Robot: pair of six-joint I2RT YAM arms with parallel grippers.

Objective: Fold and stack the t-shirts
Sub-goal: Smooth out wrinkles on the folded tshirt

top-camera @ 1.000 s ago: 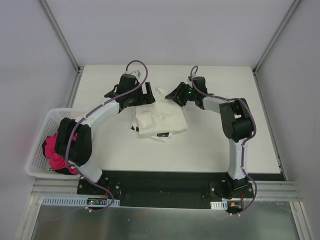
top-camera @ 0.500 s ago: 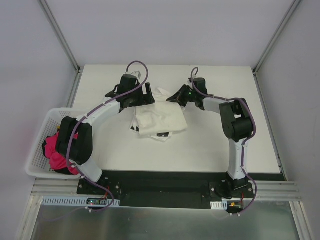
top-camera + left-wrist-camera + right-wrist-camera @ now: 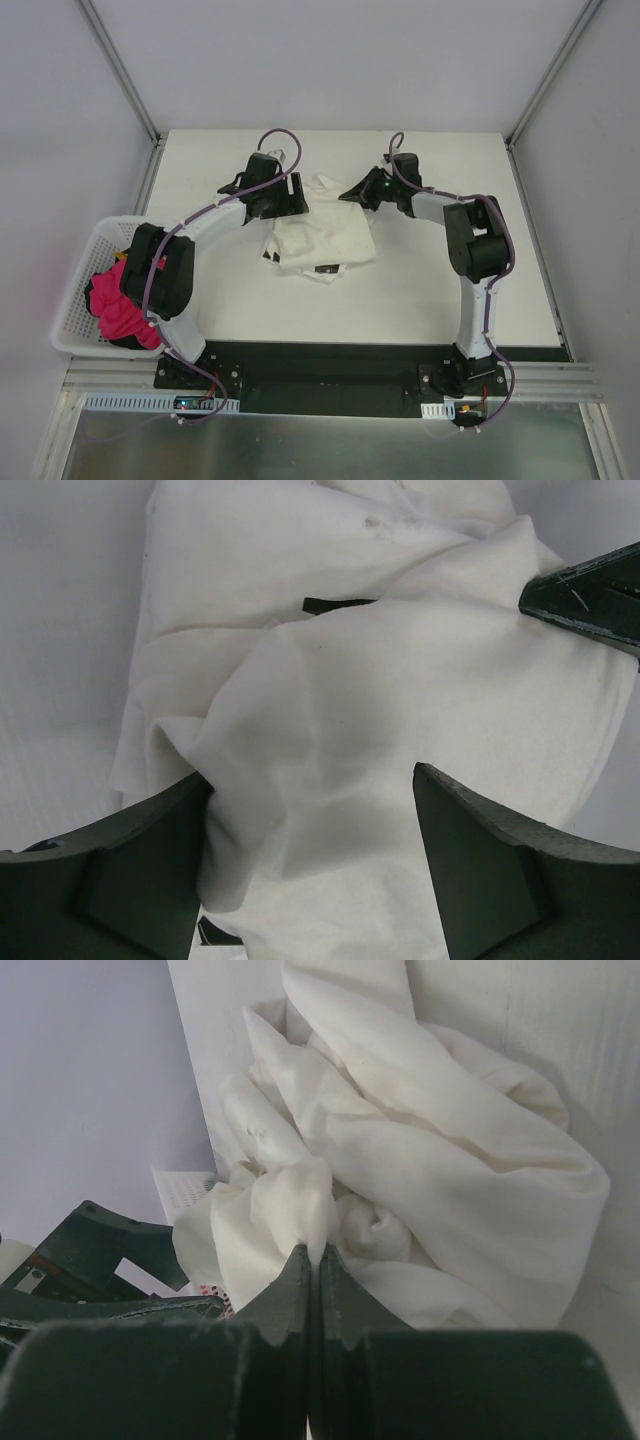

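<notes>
A crumpled cream-white t-shirt (image 3: 322, 232) lies mid-table. Small black printed marks (image 3: 324, 270) of a white t-shirt beneath it show at the heap's near edge. My left gripper (image 3: 292, 197) is at the heap's far left corner, and its fingers (image 3: 130, 870) stand apart astride a raised fold of the cream cloth (image 3: 330, 780). My right gripper (image 3: 352, 196) is at the far right corner. In the right wrist view the right gripper (image 3: 314, 1252) is shut on a small pinch of the cream t-shirt (image 3: 420, 1160). Its dark fingertip (image 3: 590, 590) also shows in the left wrist view.
A white plastic basket (image 3: 76, 262) sits at the table's left edge with a pink garment (image 3: 112, 303) in it. Grey walls and metal posts close in the table's back and sides. Bare white tabletop (image 3: 430, 290) lies right of the heap.
My right gripper has shut on a pinch of the cream t-shirt. My left gripper's jaws have narrowed around the fold, and that arm has lowered slightly.
</notes>
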